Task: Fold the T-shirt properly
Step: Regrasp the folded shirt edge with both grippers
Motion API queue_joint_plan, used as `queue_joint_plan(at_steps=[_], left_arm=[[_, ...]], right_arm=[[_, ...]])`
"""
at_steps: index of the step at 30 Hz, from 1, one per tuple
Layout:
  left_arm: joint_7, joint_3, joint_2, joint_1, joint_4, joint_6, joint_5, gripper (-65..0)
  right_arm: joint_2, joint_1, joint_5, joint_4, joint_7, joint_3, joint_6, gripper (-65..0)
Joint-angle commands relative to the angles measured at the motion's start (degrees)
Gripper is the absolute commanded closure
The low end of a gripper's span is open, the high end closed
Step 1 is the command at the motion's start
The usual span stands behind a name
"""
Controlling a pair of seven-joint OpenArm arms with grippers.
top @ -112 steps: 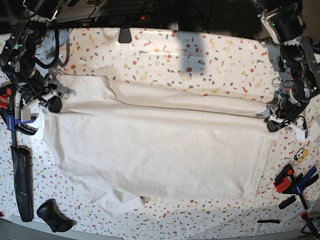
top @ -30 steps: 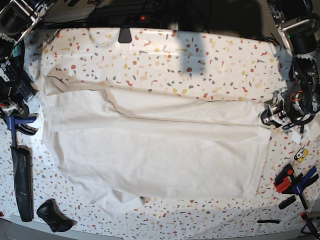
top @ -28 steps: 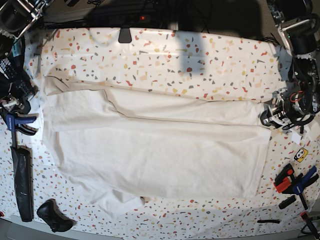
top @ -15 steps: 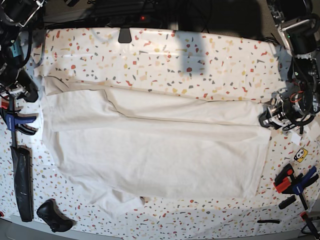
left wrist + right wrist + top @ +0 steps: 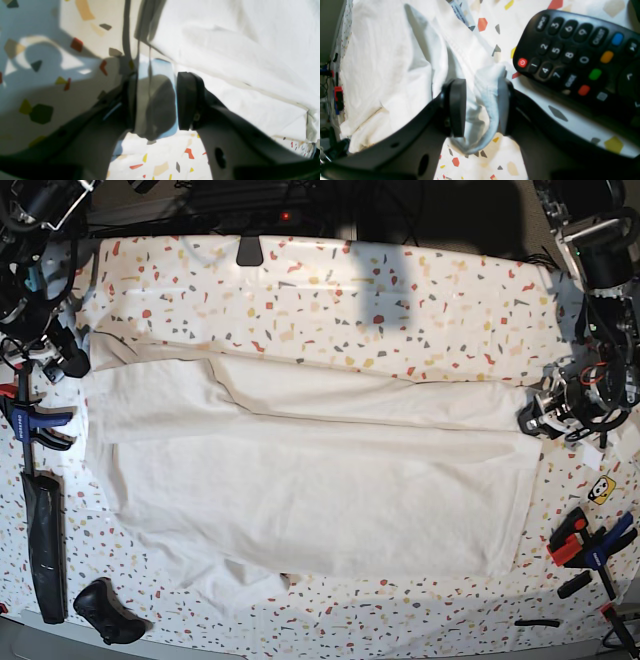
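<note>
Your left pincer has its two dark pads set a moderate gap apart, and a fold of the T-shirt hangs between them, shaded grey-blue; whether the pads actually press the cloth you cannot tell from the left wrist view. In the base view this pincer sits at the shirt's right-hand corner, at the end of the folded-over upper strip.

Your right pincer is likewise partly open, with a bunched hem of the T-shirt looped between the pads and touching the right-hand one. A black remote control lies just beside that pad on the speckled bench. From the base view this pincer is at the shirt's upper left corner, near the bench's left edge.

The T-shirt lies flat across the middle of the bench, its upper part folded down as a long band, one sleeve poking out at the lower left. The far strip of bench above the shirt is bare. Along the left edge lie a blue clamp and a long black bar; at the right edge, red and blue clamps crowd the corner below your left pincer.
</note>
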Motion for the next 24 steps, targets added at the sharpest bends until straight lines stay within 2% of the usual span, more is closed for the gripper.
queue_joint_plan(at_steps=[1, 6, 11, 13, 14, 15, 16, 17, 18, 24], left_arm=[[-1.07, -0.07, -0.83, -1.25, 0.90, -0.70, -0.90, -23.2], [-1.05, -0.04, -0.83, -1.25, 0.90, -0.70, -0.87, -23.2], [-1.05, -0.04, -0.83, -1.22, 0.90, -0.70, -0.87, -23.1], [-1.05, -0.04, -0.83, -1.22, 0.90, -0.70, -0.87, -19.5], [-1.05, -0.04, -0.83, -1.22, 0.90, -0.70, -0.85, -15.9], [-1.05, -0.04, -0.83, -1.22, 0.90, -0.70, -0.87, -10.9], [-1.05, -0.04, -0.81, -1.22, 0.90, -0.70, -0.90, -3.9], [-1.07, -0.04, -0.81, -1.20, 0.90, -0.70, -0.87, 0.0], [-1.07, -0.04, -0.83, -1.16, 0.90, -0.70, -0.87, 0.0], [1.05, -0.07, -0.85, -1.07, 0.90, -0.70, -0.90, 0.0]], right_arm=[[0.48, 0.85, 1.40, 0.74, 0.55, 0.17, 1.05, -21.6], [-2.89, 1.60, 0.94, 0.68, 0.90, -2.29, 1.27, -21.6], [-5.16, 3.41, -3.74, 0.68, 3.56, -3.65, 1.29, -21.6], [-5.29, 4.13, -3.80, 0.68, 3.80, -3.65, 1.29, -21.3], [-5.29, 4.48, -3.78, 0.68, 3.82, -3.65, 1.29, -19.8], [-5.29, 4.83, -3.80, 0.68, 3.74, -3.65, 1.29, -15.6], [-5.29, 5.11, -3.80, 0.68, 3.50, -3.65, 1.29, -9.2], [-5.29, 5.35, -3.80, 0.68, 3.30, -3.65, 1.29, -2.4], [-5.29, 5.38, -3.80, 0.68, 3.06, -3.65, 1.29, 0.0], [-5.27, 5.14, -3.76, 0.70, -1.95, -3.65, 1.29, 0.0]])
